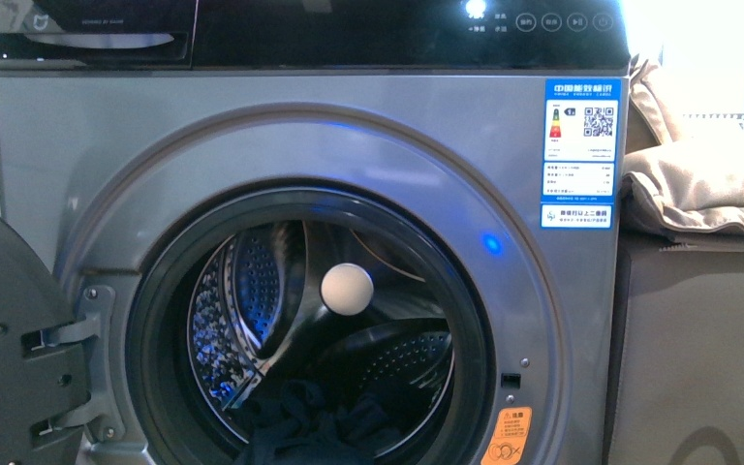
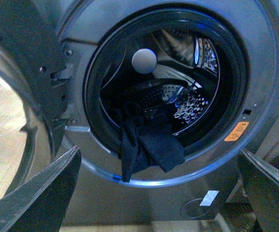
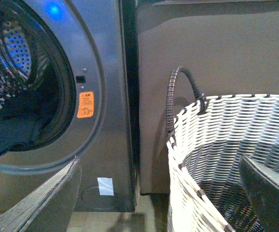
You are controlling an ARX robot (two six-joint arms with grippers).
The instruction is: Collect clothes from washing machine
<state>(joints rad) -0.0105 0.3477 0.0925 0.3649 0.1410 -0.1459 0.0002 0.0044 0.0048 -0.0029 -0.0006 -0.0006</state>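
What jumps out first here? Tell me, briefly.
The silver-grey washing machine fills the front view, its door swung open at left. Dark clothes spill out over the lower edge of its opening. A white woven basket stands close beside the machine.

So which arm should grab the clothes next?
Left, probably. The left gripper is open and faces the drum, with the clothes hanging over its rim straight ahead. The right gripper, also open, is aimed off to the side, at the basket beside the washer.
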